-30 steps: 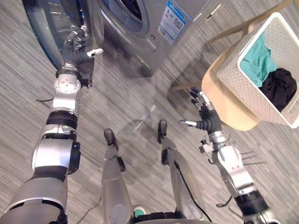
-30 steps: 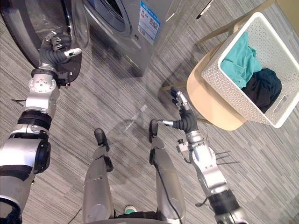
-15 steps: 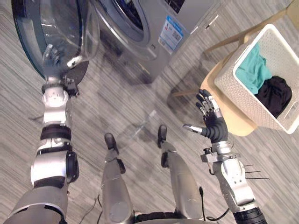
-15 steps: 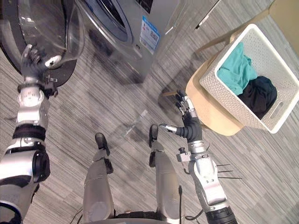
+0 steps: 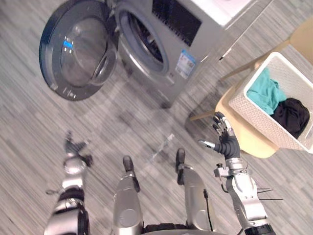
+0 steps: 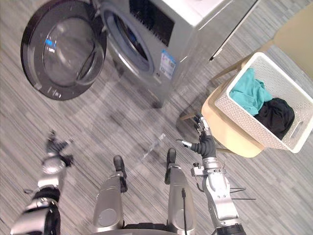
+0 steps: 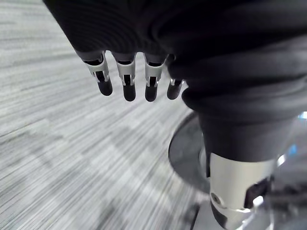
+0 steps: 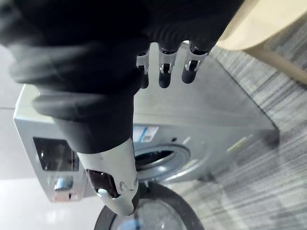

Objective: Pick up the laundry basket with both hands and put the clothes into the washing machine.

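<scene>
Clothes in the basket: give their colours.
One teal piece, one black piece; clearest in the right eye view.

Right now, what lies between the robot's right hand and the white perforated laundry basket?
Only the tan wooden chair seat under the white basket separates it from the right hand, in the left eye view.

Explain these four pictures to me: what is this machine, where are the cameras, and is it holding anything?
This is a humanoid robot looking down at the floor. The two wide pictures come from cameras on its head; the two close ones from cameras on its wrists, looking along the fingers. Ahead stands a washing machine, its round door swung open. To the robot's right a white laundry basket sits on a tan chair, holding teal and black clothes. The left hand and right hand are both open and hold nothing; neither touches the basket.
</scene>
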### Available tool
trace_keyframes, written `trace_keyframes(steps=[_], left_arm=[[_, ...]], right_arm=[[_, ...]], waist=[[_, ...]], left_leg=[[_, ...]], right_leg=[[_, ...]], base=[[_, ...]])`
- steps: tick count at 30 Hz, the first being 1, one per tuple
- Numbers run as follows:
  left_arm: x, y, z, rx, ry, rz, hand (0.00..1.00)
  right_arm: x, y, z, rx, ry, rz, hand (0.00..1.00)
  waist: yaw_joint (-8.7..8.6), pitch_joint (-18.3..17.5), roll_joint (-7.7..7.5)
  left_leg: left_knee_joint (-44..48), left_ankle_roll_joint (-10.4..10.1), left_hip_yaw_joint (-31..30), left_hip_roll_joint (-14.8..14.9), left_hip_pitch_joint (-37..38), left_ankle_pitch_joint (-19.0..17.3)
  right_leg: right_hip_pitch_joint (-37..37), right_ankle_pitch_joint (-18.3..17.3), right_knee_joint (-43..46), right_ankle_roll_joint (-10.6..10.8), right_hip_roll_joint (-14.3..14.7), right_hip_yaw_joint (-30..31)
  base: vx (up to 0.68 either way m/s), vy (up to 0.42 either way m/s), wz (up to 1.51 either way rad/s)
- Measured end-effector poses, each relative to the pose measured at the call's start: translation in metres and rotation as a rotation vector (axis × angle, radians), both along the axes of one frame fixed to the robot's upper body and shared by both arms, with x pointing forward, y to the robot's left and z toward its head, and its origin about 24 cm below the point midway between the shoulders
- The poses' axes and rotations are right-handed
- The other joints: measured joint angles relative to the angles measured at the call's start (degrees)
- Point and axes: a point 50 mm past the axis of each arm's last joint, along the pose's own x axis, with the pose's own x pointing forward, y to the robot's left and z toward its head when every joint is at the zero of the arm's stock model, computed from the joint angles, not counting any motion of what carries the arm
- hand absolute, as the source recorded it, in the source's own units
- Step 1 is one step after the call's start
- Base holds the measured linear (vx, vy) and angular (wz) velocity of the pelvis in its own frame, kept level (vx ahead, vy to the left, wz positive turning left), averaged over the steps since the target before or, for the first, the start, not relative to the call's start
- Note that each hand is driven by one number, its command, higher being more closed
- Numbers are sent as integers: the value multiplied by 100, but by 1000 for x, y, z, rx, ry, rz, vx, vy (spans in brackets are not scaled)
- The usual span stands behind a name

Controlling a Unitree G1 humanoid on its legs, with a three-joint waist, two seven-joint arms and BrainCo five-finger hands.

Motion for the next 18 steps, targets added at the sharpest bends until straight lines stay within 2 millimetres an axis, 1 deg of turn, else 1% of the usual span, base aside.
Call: trace_keyframes(steps=[1, 2, 3, 4, 5, 6, 7, 8, 9, 11, 12, 13, 14, 15, 16, 17, 18], left_arm=[[-9, -14, -8, -38, 33, -52, 0], [-17, -29, -16, -79, 68, -110, 0], [-23, -34, -20, -97, 94, -133, 0], [-26, -35, -23, -106, 110, -143, 0], [-36, -39, -30, -120, 160, -164, 0], [-44, -40, -35, -131, 193, -168, 0], [-48, -41, -38, -138, 210, -166, 0], [-54, -45, -43, -159, 246, -166, 0], [-60, -48, -48, -177, 273, -170, 0], [-67, -51, -53, -186, 309, -167, 0], [-73, -52, -56, -195, 337, -164, 0], [-74, -52, -56, -195, 334, -165, 0], [-77, -52, -57, -196, 340, -168, 0], [-78, -53, -57, -201, 345, -174, 0], [-78, -53, -57, -204, 345, -180, 0], [-77, -53, -57, -202, 340, -184, 0], [-76, -54, -57, -201, 338, -187, 0]], right_arm=[[3, 1, 0, -9, 1, 1, 0], [8, 3, 1, -13, 3, 5, 0], [12, 6, -1, -12, 13, 4, 0], [12, 8, -4, -11, 24, 1, 0], [11, 12, -10, -20, 52, -6, 0], [10, 14, -13, -32, 61, -6, 0], [10, 15, -13, -42, 63, -8, 0], [9, 14, -14, -71, 65, -21, 0], [9, 14, -15, -98, 68, -36, 0], [8, 13, -16, -131, 72, -45, 0], [6, 13, -18, -155, 76, -60, 0], [5, 12, -18, -168, 77, -67, 0], [5, 13, -18, -177, 75, -68, 0], [6, 14, -17, -186, 70, -64, 0], [7, 13, -16, -202, 66, -71, 0], [5, 10, -20, -224, 80, -86, 0], [4, 8, -22, -229, 91, -92, 0]], waist=[[-29, -78, 51], [-114, -109, 77], [-133, -131, 98], [-133, -163, 100], [-122, -301, 74], [-131, -408, 84], [-143, -454, 124], [-194, -525, 235], [-272, -561, 274], [-277, -589, 284], [-277, -593, 289], [-271, -604, 306], [-225, -630, 334], [-208, -639, 350], [-166, -650, 372], [-136, -652, 373], [-130, -638, 351]], left_leg=[[102, 22, 209, 86, 93, -129], [191, 26, 606, 177, 339, -313], [222, 3, 832, 290, 499, -417], [227, -23, 975, 343, 614, -477], [220, -152, 1209, 401, 869, -565], [245, -247, 1333, 452, 971, -617], [242, -289, 1408, 486, 1038, -622], [154, -376, 1475, 586, 1186, -564], [181, -411, 1484, 643, 1318, -412], [691, -127, 1348, 859, 1290, -216], [1477, 472, 1059, 1112, 1114, 171], [1804, 761, 840, 1184, 998, 429], [2425, 785, 146, 1154, 687, 734], [2714, 539, -174, 1002, 549, 456], [3040, 376, -661, 604, 272, -48], [2985, 338, -885, 221, 77, -400], [2836, 333, -929, 92, 17, -497]], right_leg=[[41, -13, -144, 1, -16, 29], [59, -156, -82, -262, -321, -813], [73, -234, 119, -496, -546, -1497], [65, -301, 307, -706, -713, -1980], [87, -443, 728, -875, -1103, -2909], [90, -366, 825, -742, -1164, -3095], [75, -398, 870, -584, -1093, -3056], [35, -534, 1033, -544, -961, -2955], [-2, -738, 1219, -559, -887, -2896], [56, -897, 1296, -603, -741, -2790], [270, -974, 1185, -672, -553, -2657], [392, -991, 1077, -703, -440, -2567], [612, -1002, 834, -768, -293, -2337], [685, -1038, 744, -836, -237, -2223], [793, -1036, 602, -856, -173, -1960], [990, -1030, 427, -860, -118, -1783], [1102, -1024, 351, -851, -103, -1753]], base=[[36, 123, -130], [27, 102, -140], [26, 49, -124], [93, -4, -110], [128, -32, -98], [160, -63, -90], [216, -135, -64], [290, -187, -54], [301, -222, -60], [237, -248, -58], [256, -283, -62], [304, -274, -88], [212, -103, -79], [255, -50, -110], [267, 11, -107], [276, 16, -95], [425, 68, -79]])
